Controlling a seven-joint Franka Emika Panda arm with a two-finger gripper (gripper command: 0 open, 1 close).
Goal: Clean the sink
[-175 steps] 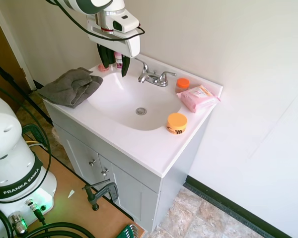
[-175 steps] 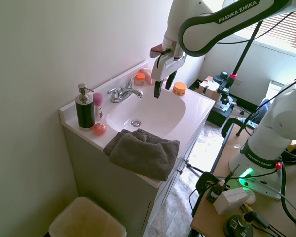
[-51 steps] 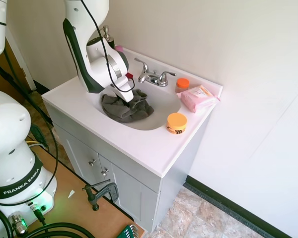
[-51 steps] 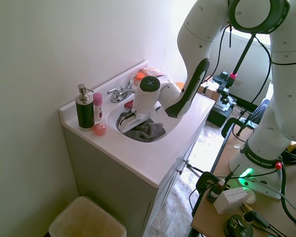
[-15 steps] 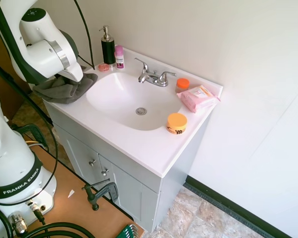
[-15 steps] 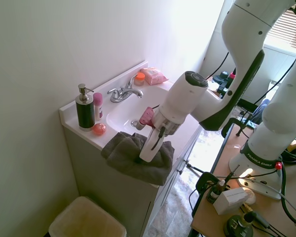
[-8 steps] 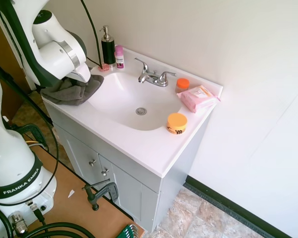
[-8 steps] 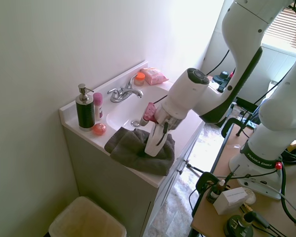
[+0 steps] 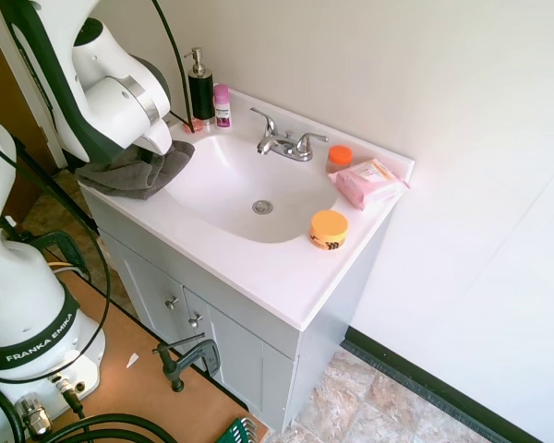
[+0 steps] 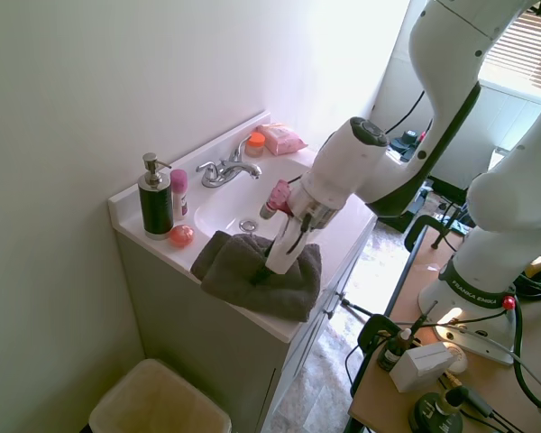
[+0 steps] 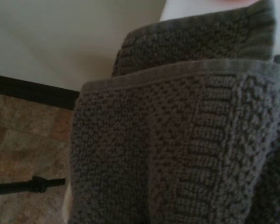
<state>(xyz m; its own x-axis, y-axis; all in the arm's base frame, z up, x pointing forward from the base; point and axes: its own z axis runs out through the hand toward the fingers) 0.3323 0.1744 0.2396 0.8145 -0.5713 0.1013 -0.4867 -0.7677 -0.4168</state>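
The sink [image 9: 223, 180] is a glossy white oval basin set in a white vanity top, with a chrome drain [image 9: 262, 207] and a chrome two-handle faucet [image 9: 284, 143]. Nothing lies in the basin [image 10: 224, 206]. A dark grey towel [image 9: 125, 173] lies bunched on the vanity's corner beside the basin, partly over the edge [image 10: 239, 281]. My gripper [image 10: 260, 274] points down into the towel's folds, its tips buried in the cloth. The wrist view is filled by the towel's weave [image 11: 177, 140]. In the first exterior view the arm's wrist hides the gripper.
A black soap dispenser [image 9: 201, 90], a pink bottle [image 9: 222, 104] and a small pink item [image 10: 181, 235] stand at the back corner. An orange jar [image 9: 329, 228], a pink wipes pack [image 9: 369, 181] and an orange-lidded jar [image 9: 339, 157] sit on the far side. A bin [image 10: 158, 404] stands below.
The towel went from the vanity corner into the basin and back out. Over the last second it slid further onto the vanity top, and the arm's wrist moved slightly towards the basin.
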